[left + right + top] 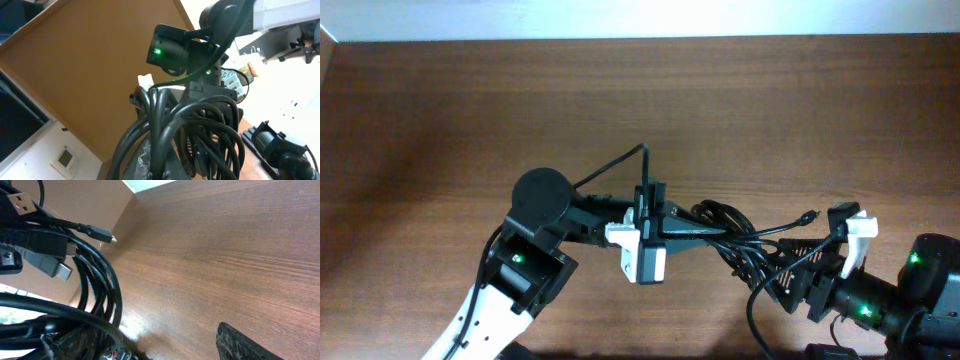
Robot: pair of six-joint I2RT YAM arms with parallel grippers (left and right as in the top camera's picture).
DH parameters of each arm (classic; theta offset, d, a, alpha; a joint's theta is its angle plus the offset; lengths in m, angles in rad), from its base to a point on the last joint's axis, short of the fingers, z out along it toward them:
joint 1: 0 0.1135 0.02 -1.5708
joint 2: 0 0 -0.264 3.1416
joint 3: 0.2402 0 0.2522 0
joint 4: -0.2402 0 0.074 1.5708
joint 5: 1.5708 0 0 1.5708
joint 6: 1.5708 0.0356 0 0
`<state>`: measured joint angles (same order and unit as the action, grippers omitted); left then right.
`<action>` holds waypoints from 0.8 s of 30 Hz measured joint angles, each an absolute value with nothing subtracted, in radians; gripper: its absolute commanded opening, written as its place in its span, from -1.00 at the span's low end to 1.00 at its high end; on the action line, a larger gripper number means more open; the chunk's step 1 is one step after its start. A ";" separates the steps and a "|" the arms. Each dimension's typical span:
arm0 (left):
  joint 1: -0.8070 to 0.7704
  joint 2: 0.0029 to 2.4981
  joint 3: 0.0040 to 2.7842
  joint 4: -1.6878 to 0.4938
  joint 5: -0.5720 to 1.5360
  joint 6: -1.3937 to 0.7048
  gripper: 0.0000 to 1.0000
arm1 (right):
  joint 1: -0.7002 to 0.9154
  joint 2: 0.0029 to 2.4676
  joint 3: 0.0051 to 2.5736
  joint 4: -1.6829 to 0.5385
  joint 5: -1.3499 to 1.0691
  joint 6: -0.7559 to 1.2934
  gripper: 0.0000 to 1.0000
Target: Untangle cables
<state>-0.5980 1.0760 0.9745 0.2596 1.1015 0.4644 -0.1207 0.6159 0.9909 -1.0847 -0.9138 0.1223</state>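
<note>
We see the cables (735, 235) as one knotted bundle by the table's (470, 110) near edge, a little right of its middle. The bundle's long axis slants toward that edge, from one arm to the other. The left gripper (660, 232) is pressed together on the bundle's left end, and one strand sticks out from it toward the right arm. The right gripper (845, 238) stands spread at the bundle's right end, pinching nothing. In its own view the cables (100, 275) cross beside one of the fingers (245, 342), with the other side hidden under them. A loose plug (810, 214) points toward the right gripper, so we judge that arm nearer the free ends and best placed to draw one out rightward along the edge.
</note>
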 measured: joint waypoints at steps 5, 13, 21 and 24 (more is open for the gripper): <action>-0.656 1.076 0.974 0.292 1.073 0.391 -1.00 | -0.121 0.616 0.991 -1.039 -0.890 0.119 0.49; -0.679 1.080 0.974 0.273 1.036 0.384 -1.00 | -0.121 0.617 0.994 -1.104 -0.687 0.216 0.48; -0.627 1.081 0.964 0.249 1.018 0.375 -1.00 | -0.120 0.617 1.007 -1.138 -0.605 0.315 0.48; -0.582 1.070 0.963 0.185 1.024 0.369 -1.00 | -0.120 0.617 1.007 -1.142 -0.603 0.313 0.49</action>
<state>-0.5819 1.0702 0.9630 0.1848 1.0237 0.3695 -0.1196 0.6170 1.0073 -1.1416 -0.6029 0.3134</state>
